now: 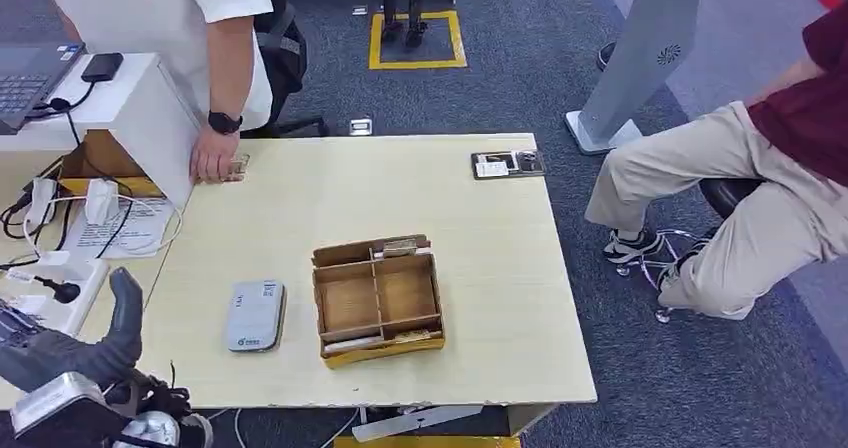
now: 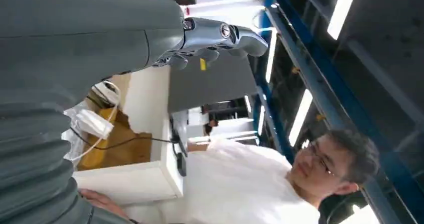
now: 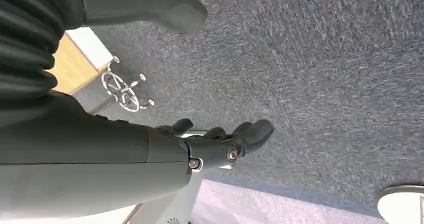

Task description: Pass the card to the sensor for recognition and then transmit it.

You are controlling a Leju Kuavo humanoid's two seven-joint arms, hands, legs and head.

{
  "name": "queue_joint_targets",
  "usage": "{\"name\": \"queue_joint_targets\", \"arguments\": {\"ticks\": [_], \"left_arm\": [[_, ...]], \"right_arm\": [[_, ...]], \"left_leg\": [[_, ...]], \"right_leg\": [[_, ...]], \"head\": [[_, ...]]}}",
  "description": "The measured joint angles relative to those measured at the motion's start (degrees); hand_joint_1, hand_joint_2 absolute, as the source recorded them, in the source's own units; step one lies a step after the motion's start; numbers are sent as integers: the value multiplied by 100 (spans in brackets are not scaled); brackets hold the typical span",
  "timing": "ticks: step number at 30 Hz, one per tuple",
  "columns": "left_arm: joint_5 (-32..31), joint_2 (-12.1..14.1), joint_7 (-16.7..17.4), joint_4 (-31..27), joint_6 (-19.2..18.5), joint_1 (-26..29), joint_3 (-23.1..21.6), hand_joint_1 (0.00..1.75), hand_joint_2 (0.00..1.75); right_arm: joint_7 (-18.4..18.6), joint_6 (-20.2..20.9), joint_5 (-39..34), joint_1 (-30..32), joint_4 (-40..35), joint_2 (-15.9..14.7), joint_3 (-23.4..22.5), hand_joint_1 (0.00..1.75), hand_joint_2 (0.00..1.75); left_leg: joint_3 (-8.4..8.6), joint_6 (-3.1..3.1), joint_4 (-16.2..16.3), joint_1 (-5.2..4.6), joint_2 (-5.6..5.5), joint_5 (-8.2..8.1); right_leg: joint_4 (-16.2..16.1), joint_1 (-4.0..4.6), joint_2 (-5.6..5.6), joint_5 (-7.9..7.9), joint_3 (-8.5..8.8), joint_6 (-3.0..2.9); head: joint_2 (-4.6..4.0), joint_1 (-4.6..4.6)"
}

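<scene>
Left hand [image 1: 95, 353] empty, fingers loose, well short of cards in compartmented cardboard tray [image 1: 378, 299]. Right hand [image 3: 220, 146] empty over carpet. Risk: fumbled pinch knocks flat grey sensor box [image 1: 255, 315] beside tray.

No text, number or brand name can be read at this resolution. The grey sensor [image 1: 255, 315] on the worktop [image 1: 480, 258] carries small markings near its far and near edges; illegible. The printed sheet [image 1: 120, 230] at the left shows lines of text; illegible. The grey stand [image 1: 650, 53] at the far right bears a round emblem without readable lettering.
</scene>
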Motion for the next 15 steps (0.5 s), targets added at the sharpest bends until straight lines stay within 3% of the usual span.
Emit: {"name": "queue_joint_targets", "arguments": {"ticks": [5, 15], "left_arm": [[260, -13, 0, -170, -4, 100, 2, 0, 175], [210, -15, 0, -205, -4, 106, 18, 0, 175]], "right_arm": [[-9, 0, 136, -17, -22, 11, -79, 0, 175], [-9, 0, 293, -29, -41, 13, -149, 0, 175]], "left_leg": [[0, 0, 0, 0, 1, 0], [0, 0, 0, 0, 1, 0]], "right_leg": [[0, 0, 1, 0, 0, 0], [0, 0, 2, 0, 1, 0]], "head": [[0, 0], [0, 0]]}}
